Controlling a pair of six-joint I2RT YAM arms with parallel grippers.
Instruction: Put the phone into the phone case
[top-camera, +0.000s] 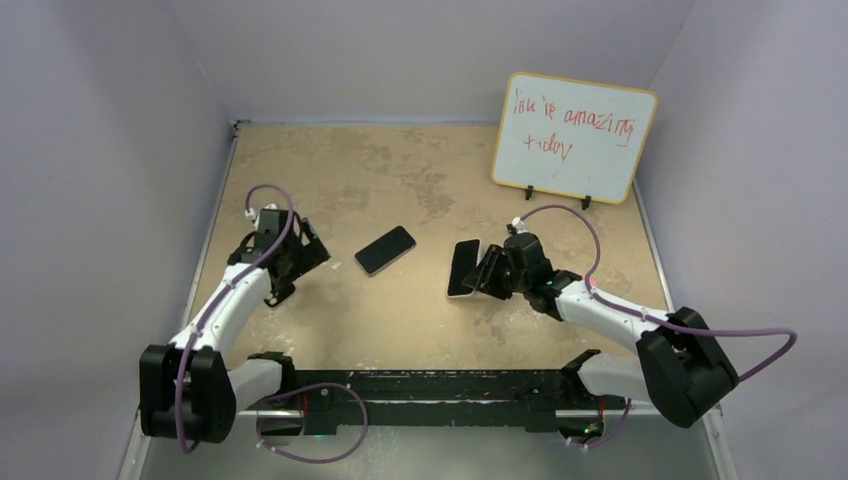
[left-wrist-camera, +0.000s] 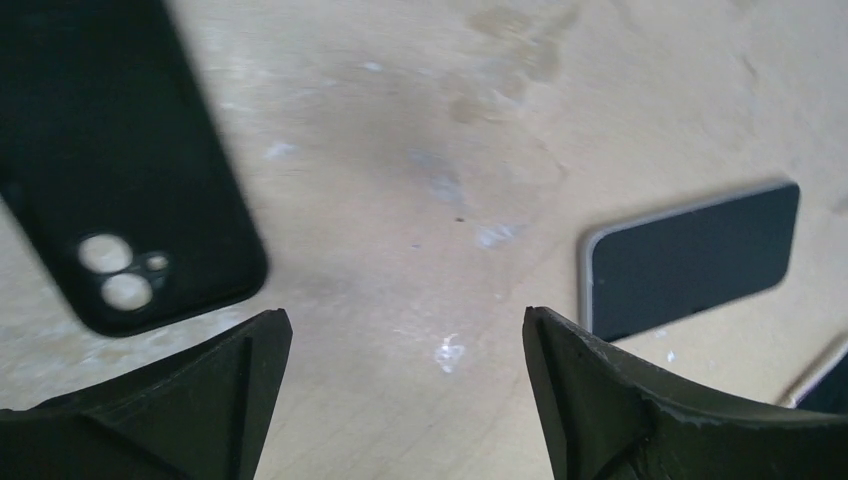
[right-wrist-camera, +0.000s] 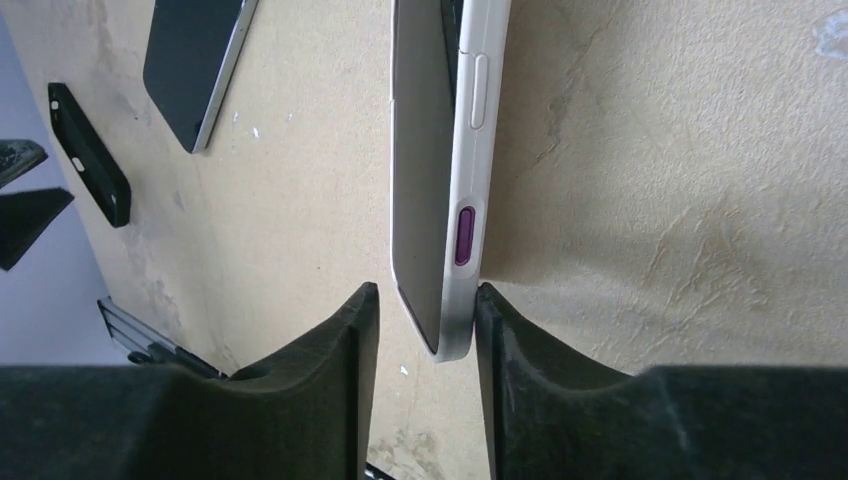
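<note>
Right wrist view gives you the key detail: the right gripper (right-wrist-camera: 425, 295) is narrowed around the lower corner of a white-edged device (right-wrist-camera: 470, 150) with a purple side button. One pad touches its white side and the other sits just beside its face. You can tell from here that this is a phone. It stands tipped up on its long edge rather than lying flat, but you cannot tell whether the gripper has it pinched or is letting it go, or what is meant to happen to it next.

Your own task pieces lie flat on the table (top-camera: 420, 330). The phone (top-camera: 385, 250) is screen up near the middle, left of the right gripper. The black phone case (left-wrist-camera: 120, 170) lies further left with its camera cut-outs showing, just beyond the left gripper (left-wrist-camera: 402, 320). In the top view that arm hides the case.

The left gripper is spread wide and touches nothing, with bare table between its fingers. It hangs between case and phone, probably placed to go for either.
</note>
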